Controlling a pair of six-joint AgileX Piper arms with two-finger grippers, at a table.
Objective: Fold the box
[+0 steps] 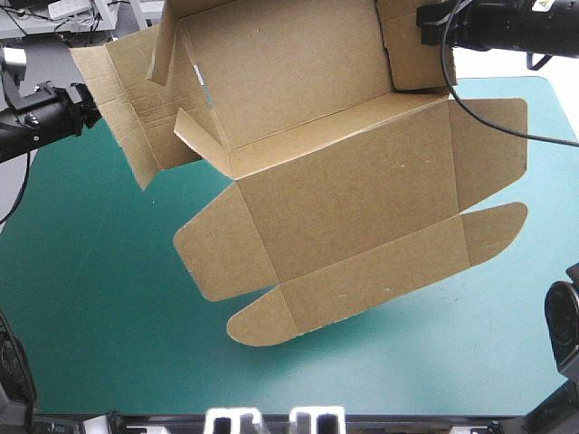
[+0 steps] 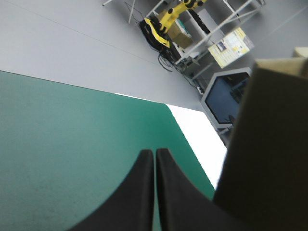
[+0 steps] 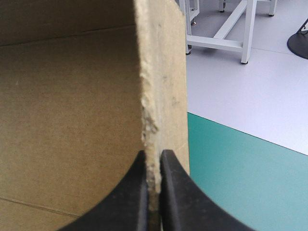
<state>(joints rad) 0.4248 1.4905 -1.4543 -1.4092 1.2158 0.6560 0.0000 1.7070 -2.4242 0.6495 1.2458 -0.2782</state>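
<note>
Cut brown cardboard box [image 1: 353, 190], barely begun.
My right gripper [image 3: 154, 155] pinches its edge; left gripper [image 2: 154, 152] closed, empty; most walls lie unfolded.

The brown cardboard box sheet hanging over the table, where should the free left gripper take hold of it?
Pinch the brown box by the free edge of its left side flap, coming from the table's left, probably. That thin flap juts toward the shut left gripper, while the right gripper pinches the opposite flap's edge.
</note>
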